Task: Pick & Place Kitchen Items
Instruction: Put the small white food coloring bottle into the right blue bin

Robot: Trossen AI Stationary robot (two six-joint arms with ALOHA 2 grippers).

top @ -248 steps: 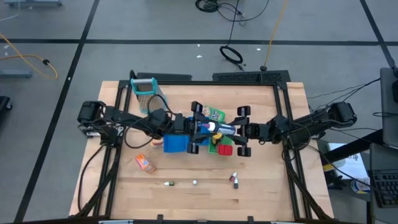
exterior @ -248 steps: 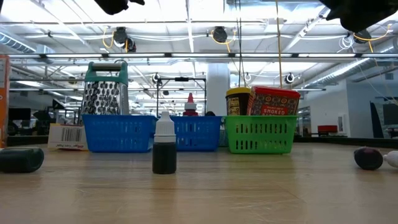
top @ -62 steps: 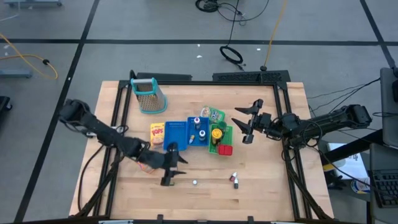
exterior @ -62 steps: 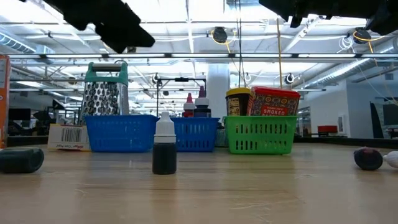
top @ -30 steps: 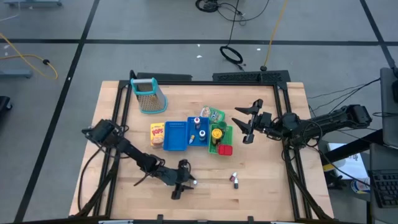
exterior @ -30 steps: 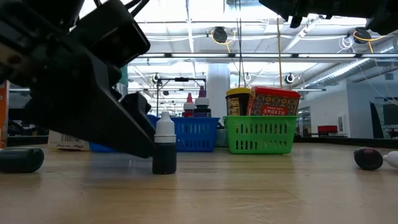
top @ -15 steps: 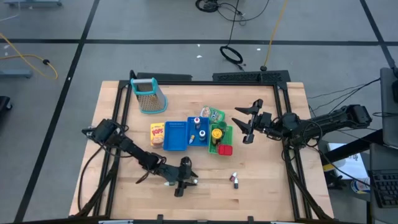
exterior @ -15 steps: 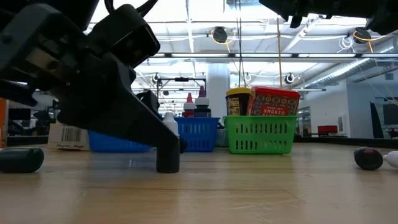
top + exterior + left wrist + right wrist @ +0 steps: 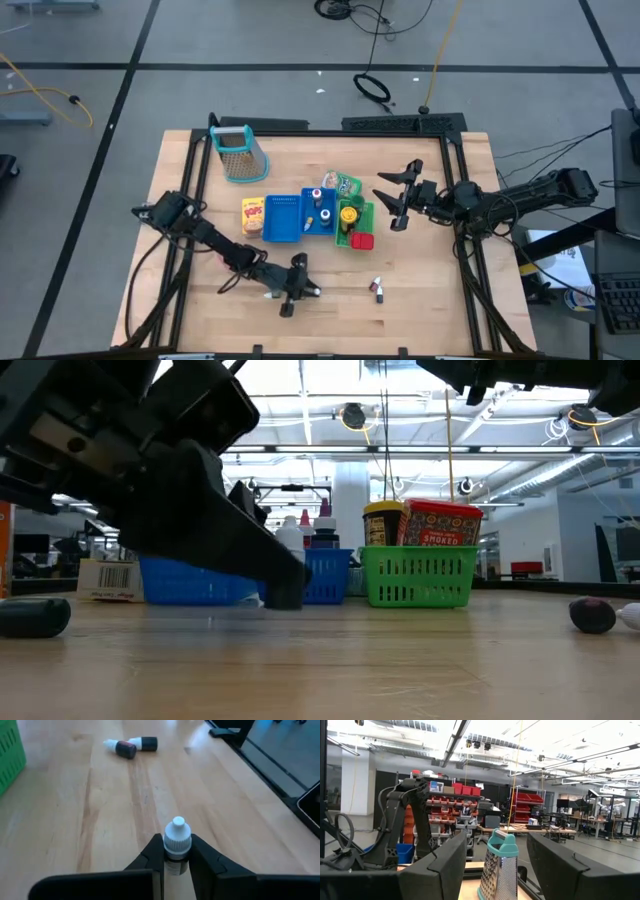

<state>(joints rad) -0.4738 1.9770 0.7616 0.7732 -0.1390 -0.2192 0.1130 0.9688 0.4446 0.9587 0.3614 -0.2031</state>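
The left end effector (image 9: 177, 857) is clamped on a small white-capped bottle (image 9: 177, 840) at the table's (image 9: 420, 300) near edge; its fingers (image 9: 205, 857) hide the bottle's lower body. The right end effector (image 9: 397, 200) hangs with jaws apart just beside the green basket (image 9: 366, 214), holding nothing. Two tiny bottles (image 9: 130, 746) lie beyond.
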